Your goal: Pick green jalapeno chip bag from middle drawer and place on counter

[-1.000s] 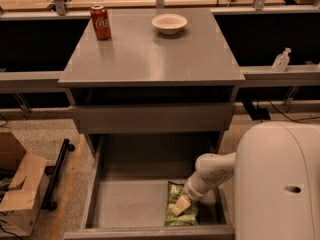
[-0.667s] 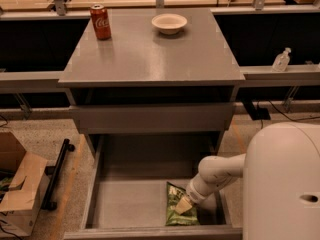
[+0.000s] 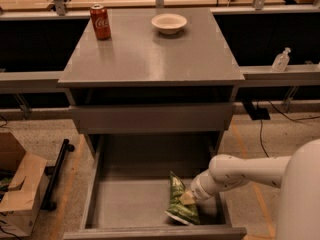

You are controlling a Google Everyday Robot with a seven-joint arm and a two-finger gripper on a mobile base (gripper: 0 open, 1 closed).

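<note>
One bag (image 3: 177, 204), one claw (image 3: 188, 198), one open drawer (image 3: 125, 204): moment of the lift.

Change vs. 1.0 s ago: the bag then lay flat on the drawer floor at front right, with the claw pressed down on it from above. Now the bag stands nearly on edge, top end tilted toward the back of the drawer, lower end close to the front wall; whether that end still touches the floor can't be told. The arm (image 3: 245, 170) has swung a little up and to the right, elbow farther right than before.

Claw state: clenched on the bag's right edge at approx. mid-height, a tan pad overlapping the green foil. The claw sits to the right of the bag and touches it; the arm enters from the right, over the drawer's right wall.

Bag position: inside the drawer, front right quarter, well below the surface (image 3: 150, 54).

Unchanged items: can (image 3: 100, 21) at back left of the surface, bowl (image 3: 169, 23) at back centre, the two well apart. Upper drawer front (image 3: 150, 118) closed.
</note>
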